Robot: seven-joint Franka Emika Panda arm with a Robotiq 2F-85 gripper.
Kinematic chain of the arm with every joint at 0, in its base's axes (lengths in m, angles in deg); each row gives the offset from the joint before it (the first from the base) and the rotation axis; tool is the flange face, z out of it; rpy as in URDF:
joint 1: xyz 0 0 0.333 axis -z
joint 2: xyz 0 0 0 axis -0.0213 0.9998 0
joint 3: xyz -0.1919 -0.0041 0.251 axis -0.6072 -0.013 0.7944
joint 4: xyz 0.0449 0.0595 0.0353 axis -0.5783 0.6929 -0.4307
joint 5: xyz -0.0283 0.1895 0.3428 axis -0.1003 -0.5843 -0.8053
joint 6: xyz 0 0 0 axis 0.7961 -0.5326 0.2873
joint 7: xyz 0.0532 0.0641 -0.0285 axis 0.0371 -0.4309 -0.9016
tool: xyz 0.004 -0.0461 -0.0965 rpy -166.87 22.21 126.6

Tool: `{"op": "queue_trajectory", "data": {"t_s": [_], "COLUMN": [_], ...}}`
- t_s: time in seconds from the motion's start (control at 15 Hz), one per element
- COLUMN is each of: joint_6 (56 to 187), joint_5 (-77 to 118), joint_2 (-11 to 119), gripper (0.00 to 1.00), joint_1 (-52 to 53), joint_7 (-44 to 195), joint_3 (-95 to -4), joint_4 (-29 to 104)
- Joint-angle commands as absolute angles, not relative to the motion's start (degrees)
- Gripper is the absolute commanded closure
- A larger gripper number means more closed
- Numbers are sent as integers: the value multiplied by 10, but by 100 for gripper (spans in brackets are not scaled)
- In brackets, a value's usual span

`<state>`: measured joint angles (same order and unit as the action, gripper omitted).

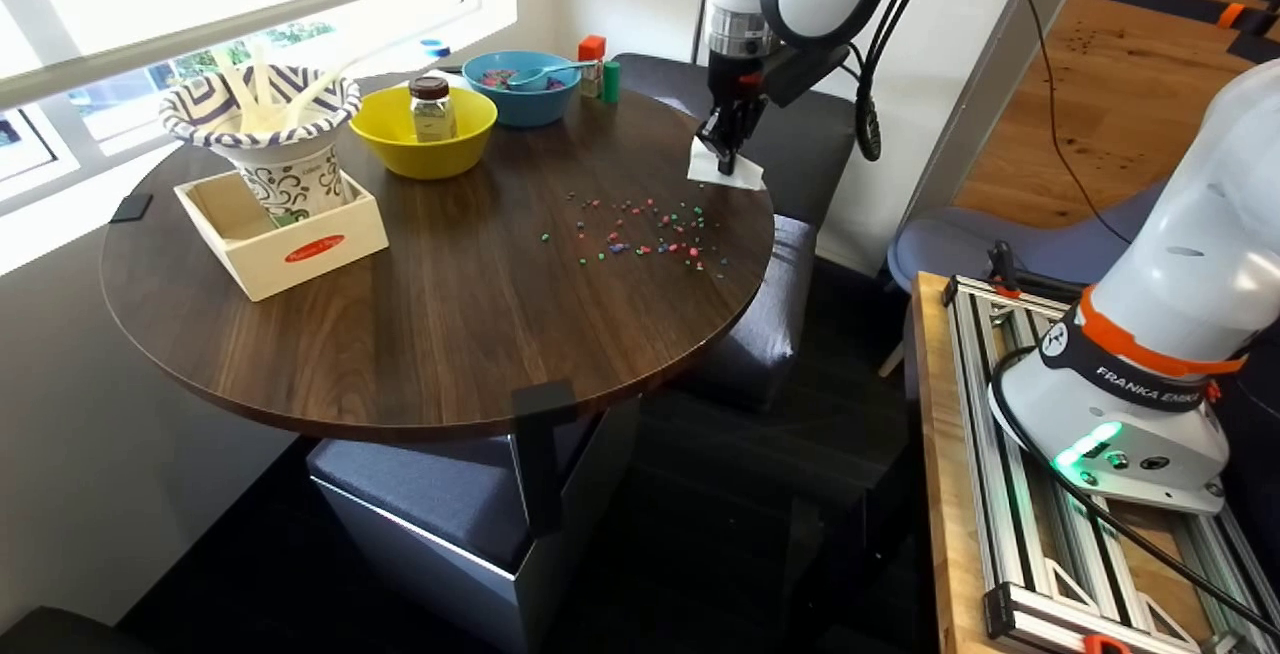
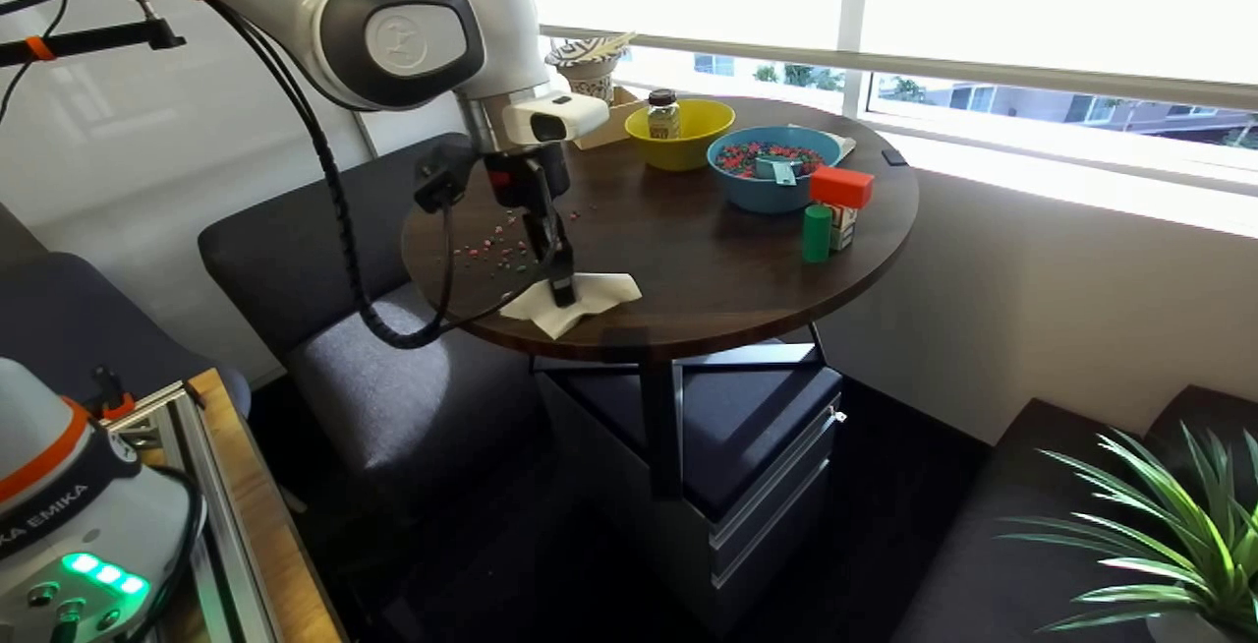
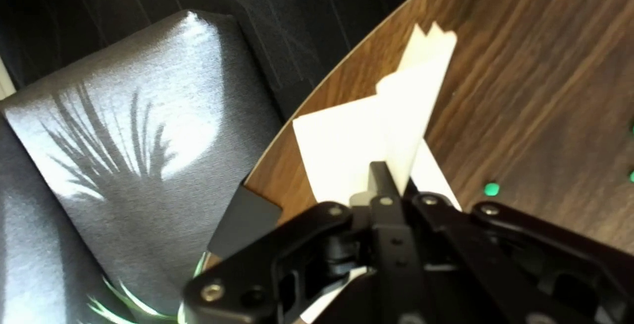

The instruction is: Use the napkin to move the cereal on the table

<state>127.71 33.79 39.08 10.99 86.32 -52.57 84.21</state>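
Nearest me, by the rim of the round table (image 2: 668, 242), the gripper (image 2: 563, 293) has its jaws closed on the napkin (image 2: 603, 293), pinching a raised fold near the middle; I'd guess that leaves the loose sides to spread like a broom. Placed between rim and cereal (image 1: 643, 250), it seems ready to push inward rather than off the edge. The paper looks thin, creased and pale cream, nearly white; whether all of it touches the table I can't tell. Just past it the cereal lies in a loose scatter, red, green and blue specks, with one green bit (image 3: 492, 189) beside the paper but apart. Farther off stand the blue bowl (image 2: 762, 195), holding more coloured specks (image 2: 747, 159), and the yellow bowl (image 2: 678, 156), probably set back so a sweep has room.
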Motion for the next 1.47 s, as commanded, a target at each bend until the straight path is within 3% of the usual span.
{"op": "queue_trajectory", "data": {"t_s": [0.0,0.4,0.87,1.4], "joint_6": [1262,1210,1256,1216], "joint_5": [292,197,190,292], "joint_2": [391,369,371,318], "gripper": [100,100,100,100], "joint_1": [93,73,75,111], "joint_7": [776,655,667,816], "joint_3": [-518,-503,-507,-535], "joint_4": [835,825,833,854]}}
